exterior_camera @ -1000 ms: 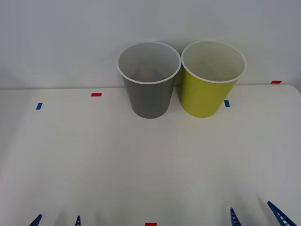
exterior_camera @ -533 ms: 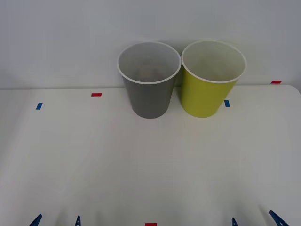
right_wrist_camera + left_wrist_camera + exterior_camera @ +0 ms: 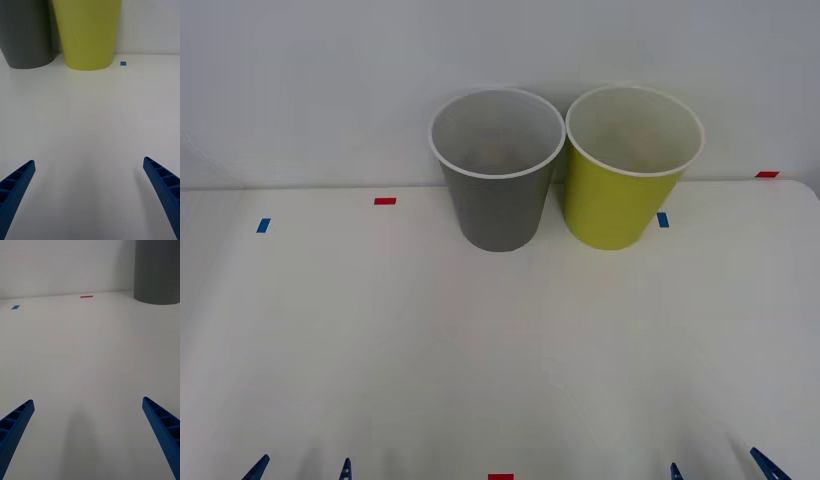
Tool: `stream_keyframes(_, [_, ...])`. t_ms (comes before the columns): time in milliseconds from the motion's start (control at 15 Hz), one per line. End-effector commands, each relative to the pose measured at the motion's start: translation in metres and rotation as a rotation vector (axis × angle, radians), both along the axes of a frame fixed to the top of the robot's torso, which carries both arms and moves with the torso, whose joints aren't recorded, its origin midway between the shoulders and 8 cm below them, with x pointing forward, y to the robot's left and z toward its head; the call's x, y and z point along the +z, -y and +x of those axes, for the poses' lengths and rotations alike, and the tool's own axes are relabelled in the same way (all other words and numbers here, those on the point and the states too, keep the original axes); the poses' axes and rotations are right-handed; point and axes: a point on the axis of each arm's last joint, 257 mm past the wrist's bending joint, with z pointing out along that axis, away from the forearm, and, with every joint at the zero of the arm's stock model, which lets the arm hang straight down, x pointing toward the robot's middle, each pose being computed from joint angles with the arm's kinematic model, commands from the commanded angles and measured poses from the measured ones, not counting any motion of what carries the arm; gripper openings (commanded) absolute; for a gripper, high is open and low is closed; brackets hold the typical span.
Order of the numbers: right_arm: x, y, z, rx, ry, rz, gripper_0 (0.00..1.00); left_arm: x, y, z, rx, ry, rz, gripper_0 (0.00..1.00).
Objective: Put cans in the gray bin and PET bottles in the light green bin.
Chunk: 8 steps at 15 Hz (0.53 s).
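Observation:
The gray bin (image 3: 497, 190) and the light green bin (image 3: 620, 200) stand upright side by side at the back of the white table, nearly touching. The cans and PET bottles are out of view. My left gripper (image 3: 301, 470) is open at the near left edge, far from the bins and holding nothing. My right gripper (image 3: 720, 470) is open at the near right edge, also holding nothing. The right wrist view looks past its open gripper (image 3: 90, 187) to the light green bin (image 3: 88, 33) and the gray bin (image 3: 26, 33). Beyond the open left gripper (image 3: 88, 427), the left wrist view catches the gray bin (image 3: 157, 270).
The white table (image 3: 500, 340) ends at a pale wall right behind the bins. Small tape marks lie flat on it: red (image 3: 385, 201), blue (image 3: 263, 225), blue (image 3: 663, 219), red (image 3: 767, 174) and red (image 3: 500, 477) at the near edge.
My right gripper has drawn back toward the near edge, so less of its fingers shows. The left gripper and both bins have not moved.

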Motion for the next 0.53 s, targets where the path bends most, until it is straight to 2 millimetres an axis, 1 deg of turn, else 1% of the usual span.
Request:
stream_keyframes(67, [-0.0001, 0.0000, 0.0001, 0.000, 0.000, 0.000, 1.00, 0.0000, 0.0000, 0.0000, 0.000, 0.000, 0.000, 1.00])
stream_keyframes(533, [-0.0001, 0.0000, 0.0001, 0.000, 0.000, 0.000, 1.00, 0.0000, 0.0000, 0.0000, 0.000, 0.000, 0.000, 1.00])
